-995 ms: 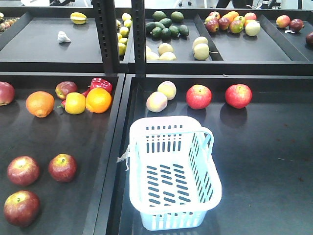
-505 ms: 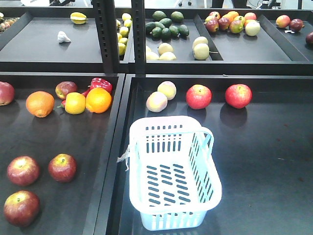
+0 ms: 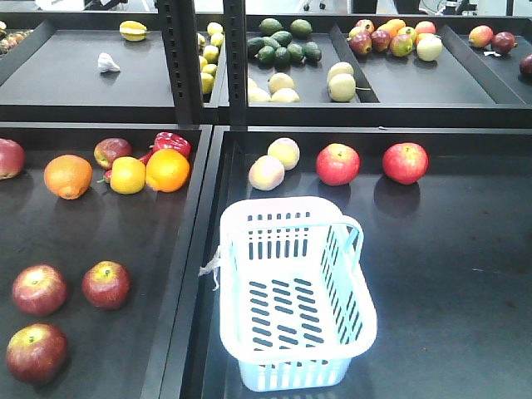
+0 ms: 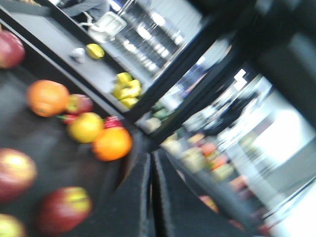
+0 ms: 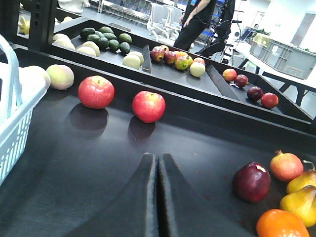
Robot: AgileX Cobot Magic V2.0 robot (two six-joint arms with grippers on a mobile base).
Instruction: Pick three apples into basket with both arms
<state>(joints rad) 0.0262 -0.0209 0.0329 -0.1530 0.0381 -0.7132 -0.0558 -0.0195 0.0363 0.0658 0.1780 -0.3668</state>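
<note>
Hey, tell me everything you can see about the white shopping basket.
The basket is pale blue-white, plastic-looking, with slotted walls and bottom. It stands upright and empty on the dark shelf tray, at its front left. Its loop handle lies folded over the right rim; a frayed whitish tag hangs off the left rim. Nothing else touches it.

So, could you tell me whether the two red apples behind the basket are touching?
Apart. The front view shows bare black tray between the left apple and the right apple.
</note>
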